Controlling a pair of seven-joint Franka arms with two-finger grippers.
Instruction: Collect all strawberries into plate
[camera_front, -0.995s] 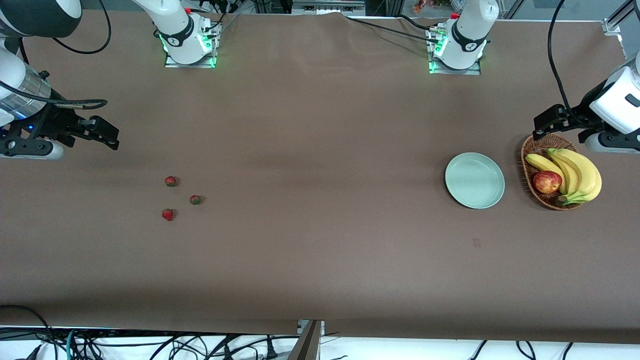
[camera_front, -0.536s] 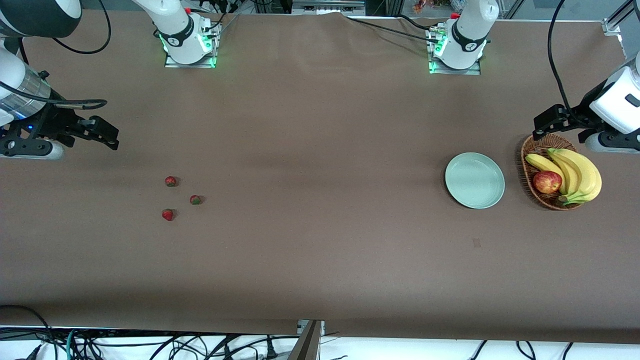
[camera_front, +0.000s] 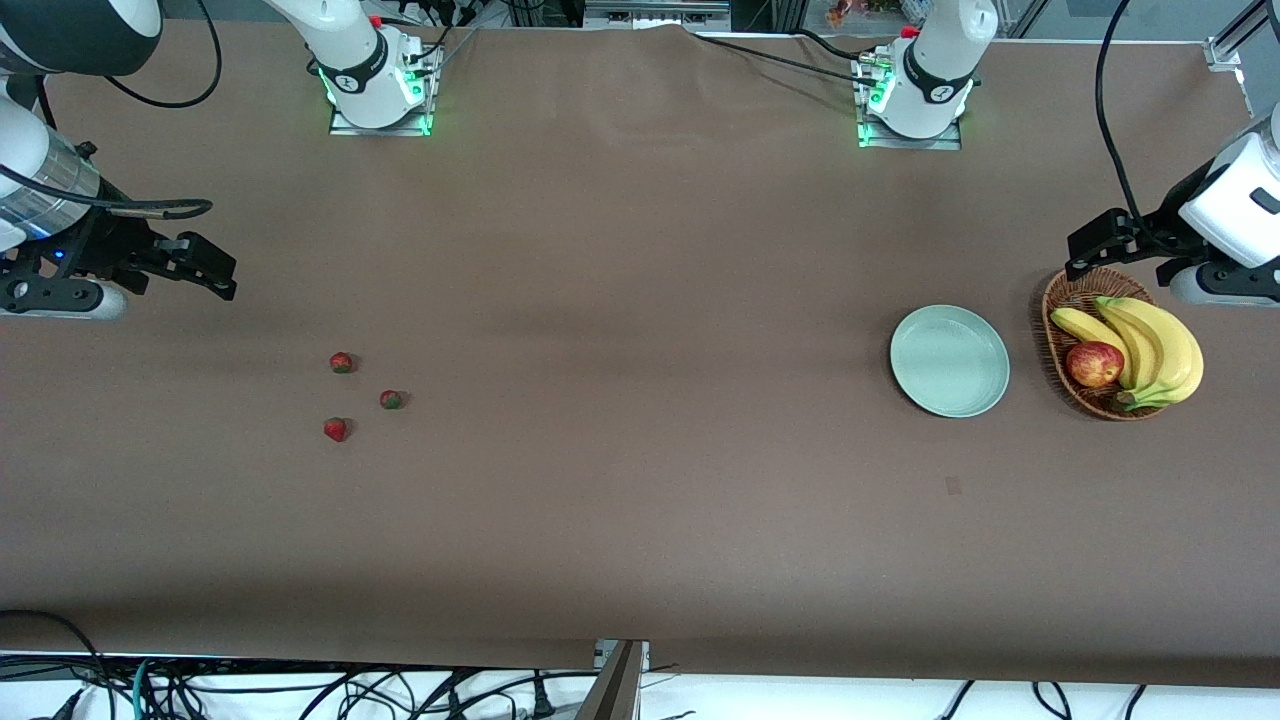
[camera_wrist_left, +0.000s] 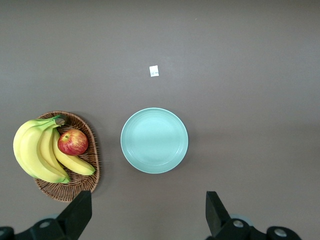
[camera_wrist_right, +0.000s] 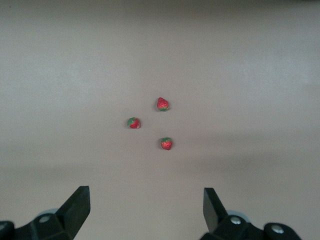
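Observation:
Three small red strawberries (camera_front: 341, 362) (camera_front: 391, 399) (camera_front: 336, 430) lie loose on the brown table toward the right arm's end. They also show in the right wrist view (camera_wrist_right: 162, 104) (camera_wrist_right: 133, 122) (camera_wrist_right: 166, 143). The pale mint-green plate (camera_front: 949, 360) sits empty toward the left arm's end, and also shows in the left wrist view (camera_wrist_left: 154, 140). My right gripper (camera_front: 222, 275) (camera_wrist_right: 146, 192) is open and empty, up over bare table apart from the berries. My left gripper (camera_front: 1080, 255) (camera_wrist_left: 147, 200) is open and empty, over the table by the basket's rim.
A brown wicker basket (camera_front: 1060, 310) (camera_wrist_left: 94, 165) stands beside the plate at the left arm's end, with a bunch of bananas (camera_front: 1150, 345) and a red-yellow apple (camera_front: 1094, 364) in it. A small white tag (camera_wrist_left: 154, 71) lies on the table nearer the front camera than the plate.

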